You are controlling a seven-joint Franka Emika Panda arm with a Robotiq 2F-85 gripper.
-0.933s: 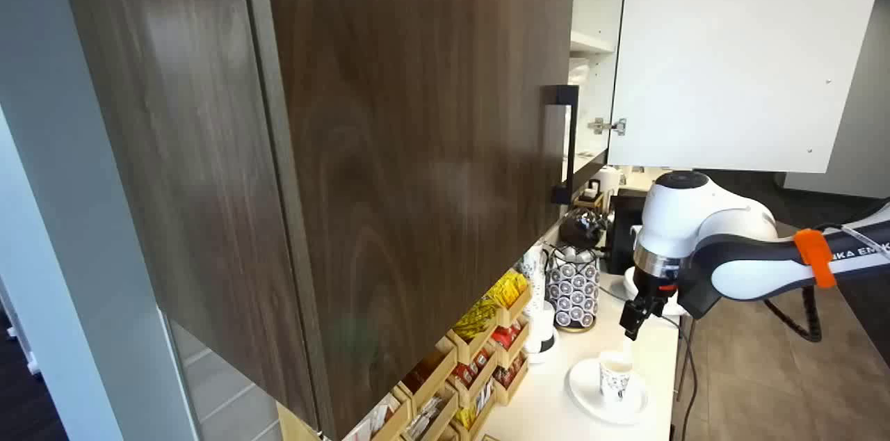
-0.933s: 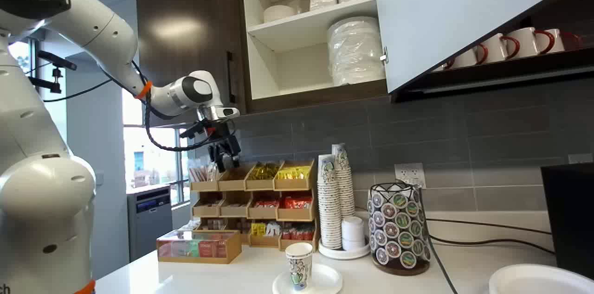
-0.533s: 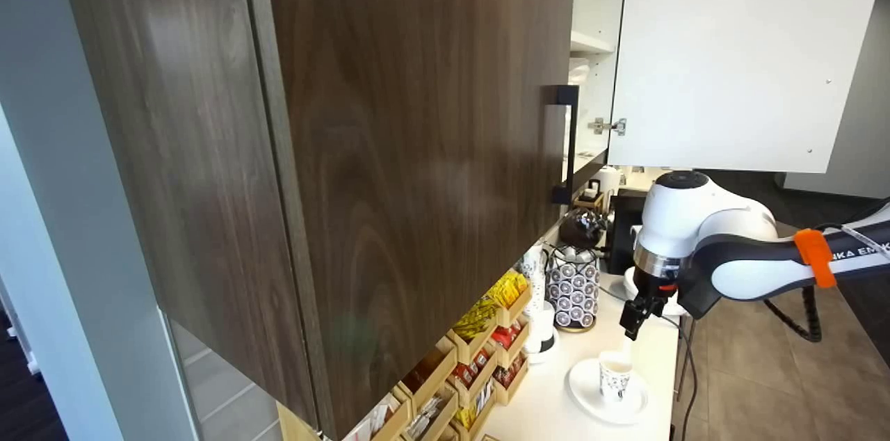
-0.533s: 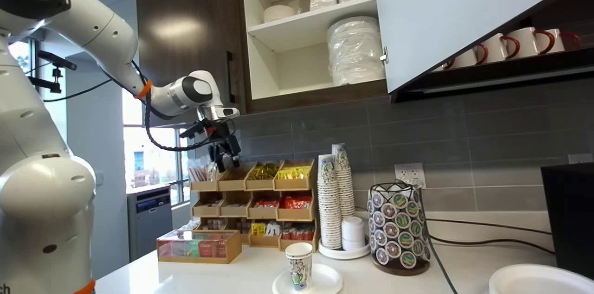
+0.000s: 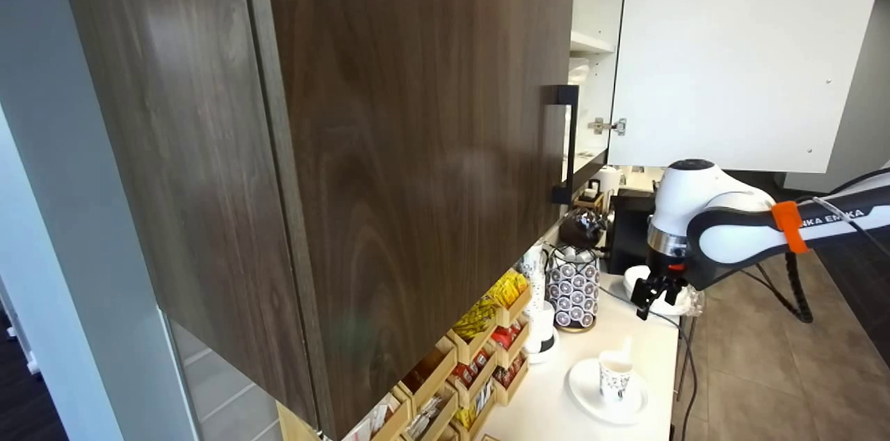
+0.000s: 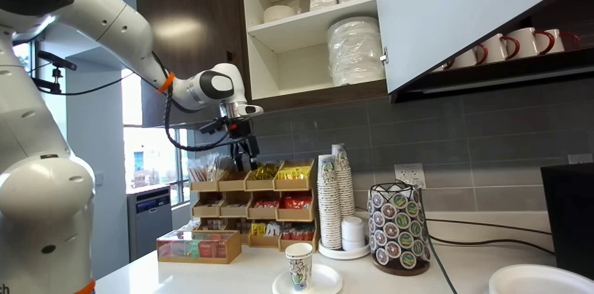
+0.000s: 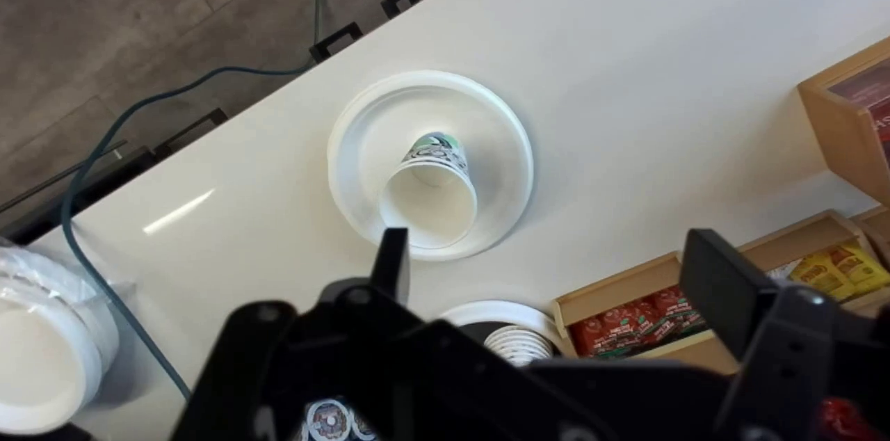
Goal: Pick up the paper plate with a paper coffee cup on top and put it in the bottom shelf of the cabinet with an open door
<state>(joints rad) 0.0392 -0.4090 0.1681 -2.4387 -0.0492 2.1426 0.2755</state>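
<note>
The white paper plate (image 6: 328, 279) lies flat on the counter with the printed paper coffee cup (image 6: 300, 268) upright on it. Plate (image 5: 587, 396) and cup (image 5: 615, 380) also show in an exterior view. My gripper (image 6: 246, 165) hangs above and apart from them, pointing down. In the wrist view my gripper (image 7: 546, 239) is open with nothing between its fingers; the plate (image 7: 502, 156) and cup (image 7: 431, 203) appear beyond the left finger. The cabinet (image 6: 318, 95) has its door (image 6: 455, 11) open. Its white bottom shelf (image 6: 297, 90) holds a wrapped stack of plates at the right.
A wooden rack of packets (image 6: 262, 185), stacked cups (image 6: 330, 206) and a capsule container (image 6: 400, 229) stand along the wall. A tea box (image 6: 199, 247) sits at the counter's left. White plates or bowls (image 6: 540, 280) lie at right. A cord (image 7: 125, 309) crosses the counter.
The arm and gripper have moved right in an exterior view, and farther from the camera and slightly up in an exterior view. The plate and cup have not moved.
</note>
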